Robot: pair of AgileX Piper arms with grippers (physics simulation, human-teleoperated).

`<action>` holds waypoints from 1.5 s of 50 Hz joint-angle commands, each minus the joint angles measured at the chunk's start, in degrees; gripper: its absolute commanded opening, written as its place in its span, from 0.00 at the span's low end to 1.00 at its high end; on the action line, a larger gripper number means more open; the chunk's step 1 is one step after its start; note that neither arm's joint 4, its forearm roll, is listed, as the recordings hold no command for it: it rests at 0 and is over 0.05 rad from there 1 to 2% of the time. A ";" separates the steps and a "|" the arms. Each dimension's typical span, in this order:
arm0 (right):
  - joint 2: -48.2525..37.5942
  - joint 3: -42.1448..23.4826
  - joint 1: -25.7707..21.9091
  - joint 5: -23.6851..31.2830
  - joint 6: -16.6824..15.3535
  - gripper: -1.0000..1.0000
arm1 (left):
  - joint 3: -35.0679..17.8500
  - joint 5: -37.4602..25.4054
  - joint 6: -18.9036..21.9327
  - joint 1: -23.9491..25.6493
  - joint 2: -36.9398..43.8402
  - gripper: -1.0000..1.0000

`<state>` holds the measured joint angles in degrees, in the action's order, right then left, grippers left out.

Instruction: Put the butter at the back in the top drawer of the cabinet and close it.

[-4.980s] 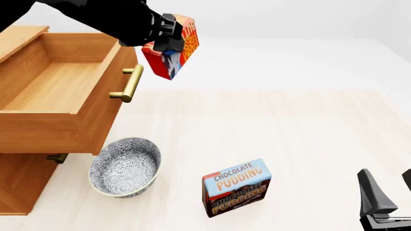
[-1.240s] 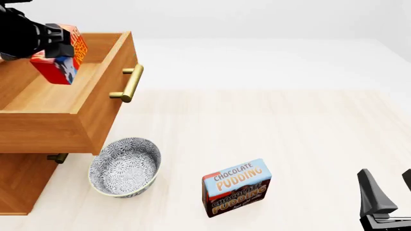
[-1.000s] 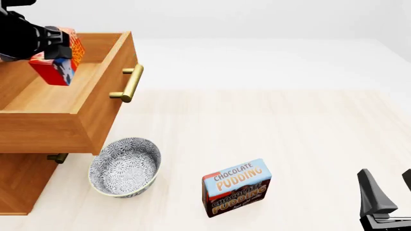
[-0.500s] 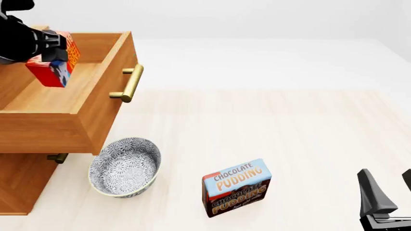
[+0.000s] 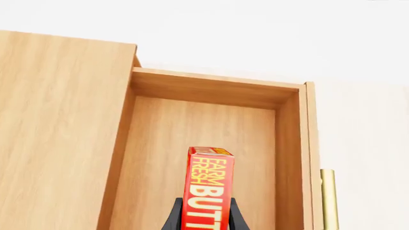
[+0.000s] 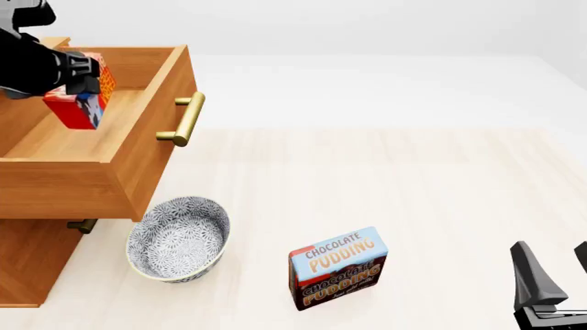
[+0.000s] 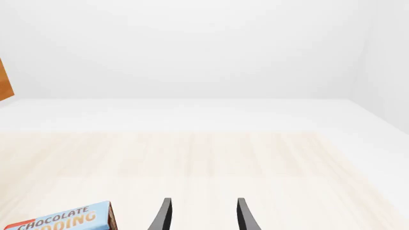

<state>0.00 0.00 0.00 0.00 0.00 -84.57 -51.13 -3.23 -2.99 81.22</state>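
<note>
Left wrist view: the left gripper [image 5: 206,221] clamps the butter [image 5: 208,191] between its fingers, the box upright over the bare floor of the top drawer [image 5: 204,139], not yet set down

Front view: the butter [image 6: 81,96] hangs inside the pulled-out drawer at ten o'clock; the cabinet [image 6: 37,254] stands below, the bowl [image 6: 178,238] at seven. Carrying looks done; release and closing remain

Right wrist view: the right gripper [image 7: 202,216] is spread and holds nothing, the pudding box [image 7: 61,220] at its nine o'clock

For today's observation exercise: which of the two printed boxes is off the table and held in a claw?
The red butter, clamped in the left claw above the open top drawer. The blue-and-brown pudding box stands on the table, untouched.
</note>
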 commanded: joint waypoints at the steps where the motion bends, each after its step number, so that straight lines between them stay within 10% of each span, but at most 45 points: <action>1: 0.00 0.00 0.00 0.00 0.00 1.00 | 0.03 1.58 0.86 -0.91 0.28 0.00; 66: 0.00 0.00 0.00 0.00 0.00 1.00 | 1.29 4.26 2.94 -4.52 4.04 0.00; 67: 0.00 0.00 0.00 0.00 0.00 1.00 | 1.09 4.50 3.11 -4.99 3.77 1.00; 75: 0.00 0.00 0.00 0.00 0.00 1.00 | 0.05 4.12 1.48 -3.25 3.27 1.00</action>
<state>0.00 0.00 0.00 0.00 0.00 -83.71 -47.13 -1.01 -7.18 84.86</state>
